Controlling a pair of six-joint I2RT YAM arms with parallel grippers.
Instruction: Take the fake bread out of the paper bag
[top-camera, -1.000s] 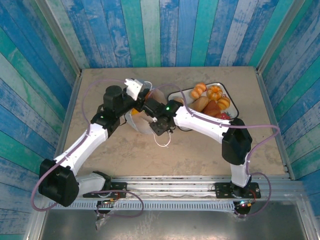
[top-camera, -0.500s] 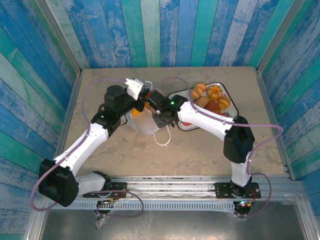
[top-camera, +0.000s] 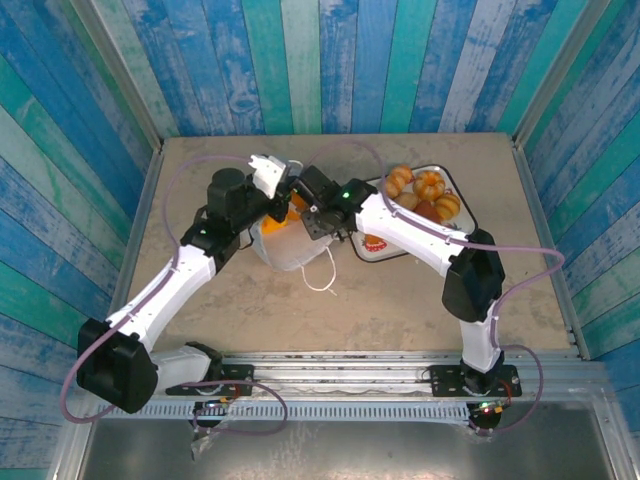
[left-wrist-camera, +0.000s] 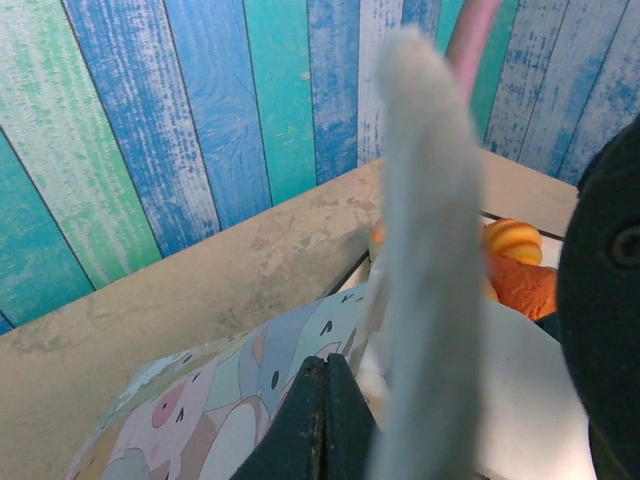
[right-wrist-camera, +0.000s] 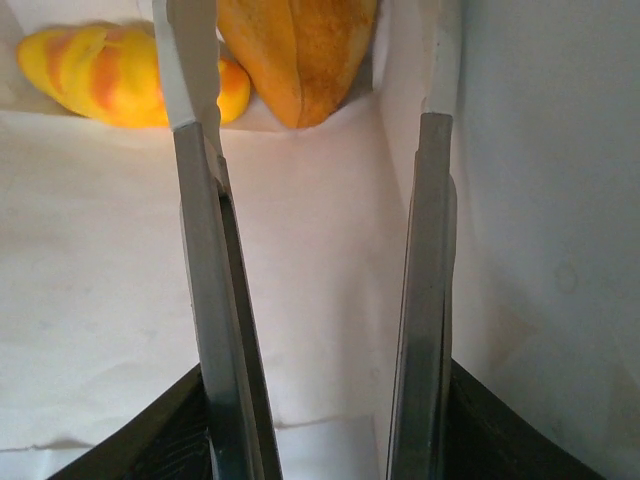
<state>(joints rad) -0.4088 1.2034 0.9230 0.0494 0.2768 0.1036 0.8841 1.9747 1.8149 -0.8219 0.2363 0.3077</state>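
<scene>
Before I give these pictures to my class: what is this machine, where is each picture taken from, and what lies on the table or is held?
These are two robot arms bolted at the near edge of a table, each ending in a two-finger gripper. The wide picture looks down from above and behind them; the other two come from a camera on each wrist. On the table are a white paper bag and a tray of fake bread. The left gripper is shut and seems to pinch the bag's rim. The right gripper reaches into the bag with jaws apart, holding nothing; a striped roll and a golden loaf lie just ahead of it.
</scene>
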